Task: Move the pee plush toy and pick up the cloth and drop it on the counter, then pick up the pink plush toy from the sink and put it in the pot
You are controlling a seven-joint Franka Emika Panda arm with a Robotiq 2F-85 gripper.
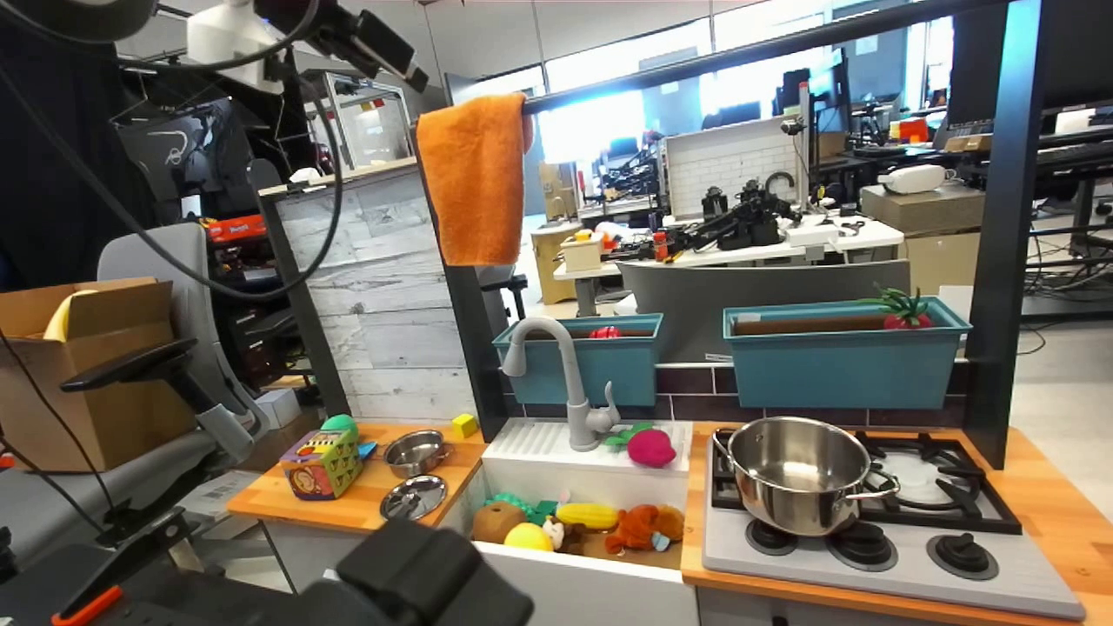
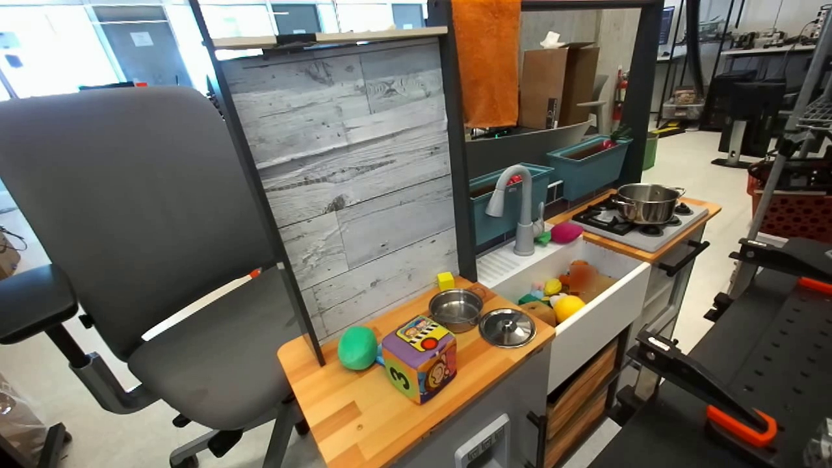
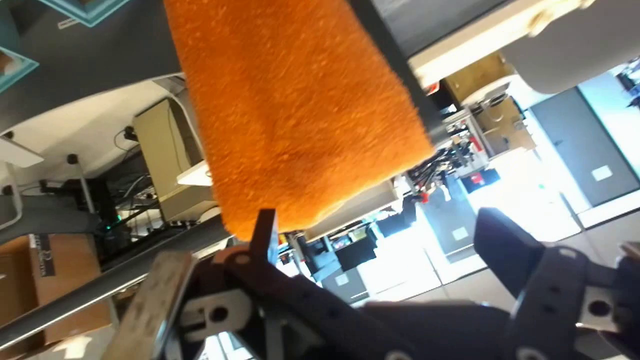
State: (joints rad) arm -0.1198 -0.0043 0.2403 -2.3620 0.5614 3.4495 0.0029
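The orange cloth (image 1: 476, 183) hangs over the black bar above the sink; it also shows in an exterior view (image 2: 486, 65) and the wrist view (image 3: 305, 110). My gripper (image 3: 377, 225) is open and empty, its jaws by the cloth's edge in the wrist view. In an exterior view my gripper (image 1: 407, 65) is up left of the cloth. The green plush (image 2: 357, 348) lies on the wooden counter (image 2: 361, 416) behind a cube. The pink plush (image 1: 651, 448) rests on the back ledge of the white sink (image 1: 600, 569). The steel pot (image 1: 774, 496) stands on the stove.
The soft cube (image 2: 419, 357), small metal bowl (image 2: 455, 311), lid (image 2: 507, 327) and yellow block (image 2: 445, 281) sit on the counter. The grey faucet (image 1: 569, 382) rises at the sink's back. Several toys lie in the basin. Black posts (image 1: 1013, 261) hold the bar (image 1: 765, 52). Teal planters (image 1: 839, 369) hang behind.
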